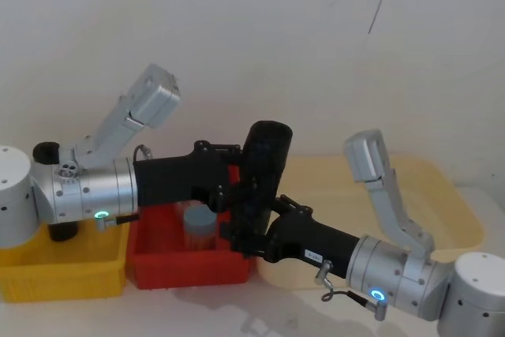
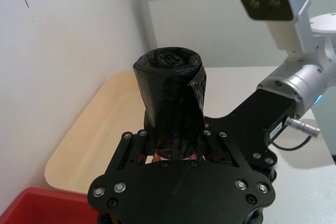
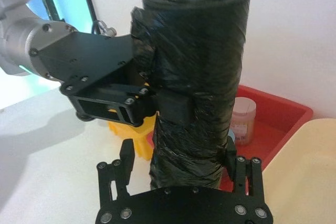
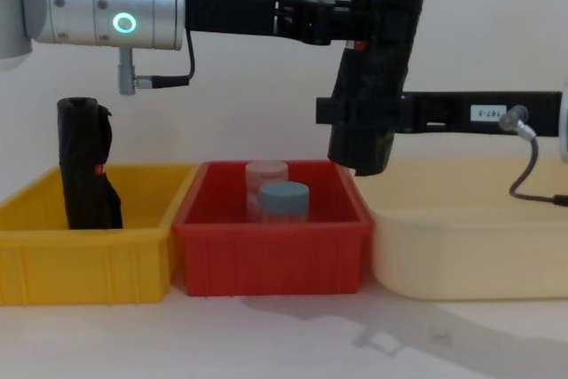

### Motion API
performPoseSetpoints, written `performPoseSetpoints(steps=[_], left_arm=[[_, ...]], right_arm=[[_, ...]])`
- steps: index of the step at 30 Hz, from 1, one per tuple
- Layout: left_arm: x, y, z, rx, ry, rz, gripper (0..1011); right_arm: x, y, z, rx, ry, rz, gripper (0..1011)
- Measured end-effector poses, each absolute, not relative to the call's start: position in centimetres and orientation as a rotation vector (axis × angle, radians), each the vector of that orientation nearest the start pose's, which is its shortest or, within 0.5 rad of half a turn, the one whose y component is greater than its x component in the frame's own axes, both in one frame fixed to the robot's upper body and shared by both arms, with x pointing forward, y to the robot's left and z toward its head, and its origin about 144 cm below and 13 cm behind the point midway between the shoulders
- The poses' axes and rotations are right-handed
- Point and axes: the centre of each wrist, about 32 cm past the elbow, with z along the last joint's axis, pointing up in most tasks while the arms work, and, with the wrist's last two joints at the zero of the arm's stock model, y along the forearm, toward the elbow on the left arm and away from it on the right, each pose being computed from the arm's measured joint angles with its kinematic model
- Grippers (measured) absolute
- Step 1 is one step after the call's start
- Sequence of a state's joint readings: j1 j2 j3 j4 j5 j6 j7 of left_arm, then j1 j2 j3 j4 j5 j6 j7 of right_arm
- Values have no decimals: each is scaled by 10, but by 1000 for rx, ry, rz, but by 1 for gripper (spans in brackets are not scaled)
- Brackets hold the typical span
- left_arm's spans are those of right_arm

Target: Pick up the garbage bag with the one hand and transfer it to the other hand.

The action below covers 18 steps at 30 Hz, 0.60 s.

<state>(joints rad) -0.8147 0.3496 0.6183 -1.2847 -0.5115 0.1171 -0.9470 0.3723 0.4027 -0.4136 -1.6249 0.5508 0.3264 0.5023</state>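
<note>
Farthest left, a yellow bin (image 4: pixel 89 259) sits toward the left end of the tabletop (image 4: pixel 284 335), close to its far edge by the wall. A rumpled black roll (image 4: pixel 86 166) stands upright inside it.

Above that bin the left arm, with its green ring light (image 4: pixel 124 23), reaches across to the right. The left gripper (image 1: pixel 235 185) is closed on the upper half of the garbage bag (image 4: pixel 377 68), with a finger pressed to each side of the roll.

Just beside the yellow bin stands a red bin (image 4: pixel 266 255). It holds a clear jar (image 4: pixel 265 175) and, in front of that, a grey-lidded jar (image 4: pixel 284 200).

The garbage bag hangs in the air, clear of everything beneath. It is near upright, with its top leaning a little to the right. Its lower end is over the right end of the red bin, where that bin meets the cream tray (image 4: pixel 461 255).

The right gripper (image 3: pixel 181 156) comes in from the right on the arm with the blue ring light (image 1: pixel 378 296) and sits at the lower half of the bag, below the left gripper. Its jaws are spread around the roll. In the right wrist view one finger (image 3: pixel 126 156) stands off the plastic with a strip of tabletop showing between, so it has not clamped.

The cream tray takes up the right end of the tabletop, touching the red bin.
</note>
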Motion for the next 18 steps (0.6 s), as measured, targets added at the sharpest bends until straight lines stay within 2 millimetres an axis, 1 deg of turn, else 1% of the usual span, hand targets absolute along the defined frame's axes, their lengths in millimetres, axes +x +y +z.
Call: performPoseSetpoints(steps=[11,14,15,16,18], left_arm=[[619,193,1332,72,-210,194,381],[619,194,1332,72,-210,193,382],[619,194,1332,71,-210,193,381],[619,194,1332,71,-210,192,382],[619,195,1332,71,-210,192,382]], right_arm=[[532,-212,1249,-61,126,-681,1002],[533,-212,1247,-65,132,-688,956],[534,-211,1246,-68,135,-691,916],[534,-211,1246,-69,136,-693,916],[535,-211,1246,-70,138,-695,872]])
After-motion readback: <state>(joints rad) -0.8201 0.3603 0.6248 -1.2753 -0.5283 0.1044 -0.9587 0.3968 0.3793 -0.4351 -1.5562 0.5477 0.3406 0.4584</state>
